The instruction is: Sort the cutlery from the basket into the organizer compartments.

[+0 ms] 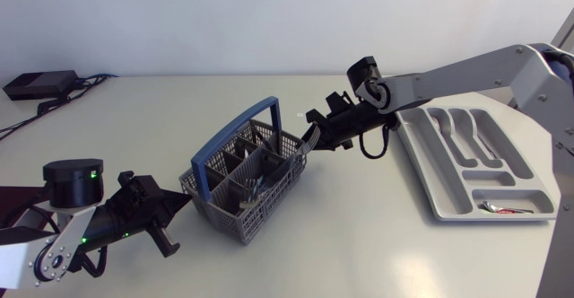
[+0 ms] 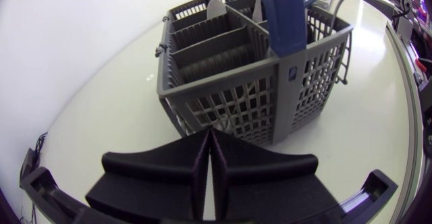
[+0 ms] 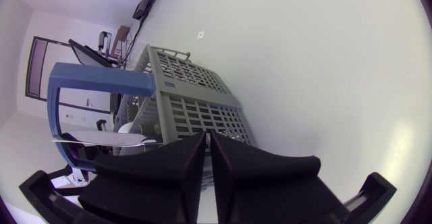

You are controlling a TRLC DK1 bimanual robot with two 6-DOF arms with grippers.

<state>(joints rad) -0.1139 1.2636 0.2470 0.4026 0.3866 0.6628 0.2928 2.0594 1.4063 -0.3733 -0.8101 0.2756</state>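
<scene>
Cutlery basket [image 1: 220, 210] – grey plastic lattice with a blue hoop handle [image 1: 238, 132] – is sitting near the middle of the pale table [image 1: 359, 235], turned at an angle to its edges. A few silver pieces [image 1: 251, 188] are showing inside its divided compartments, toward the near side. Right gripper [image 1: 309, 136] is hanging at the basket's far right corner, its arm coming in from the right over the organizer [image 1: 421, 168]. In its own wrist view this gripper [image 3: 206, 140] is showing fingers drawn together to a thin slit, and a slim silver utensil [image 3: 101, 140] is running crosswise from their tips, seemingly pinched there; which kind of utensil cannot be told. The same utensil [image 1: 303, 141] is glinting just above the basket rim in the head view. Left gripper [image 1: 175, 204] is resting low beside the table's near left, pointing at the basket's end wall [image 2: 229, 106] and just short of it – fingers pressed flat together in the left wrist view [image 2: 210, 136], holding nothing. The organizer, a grey tray with long moulded slots, is lying well apart from the basket at the right; a small silver and red item [image 1: 502, 208] is lying in its crosswise near compartment. A black box with cables [image 1: 40, 84] is sitting at the table's far left corner.
</scene>
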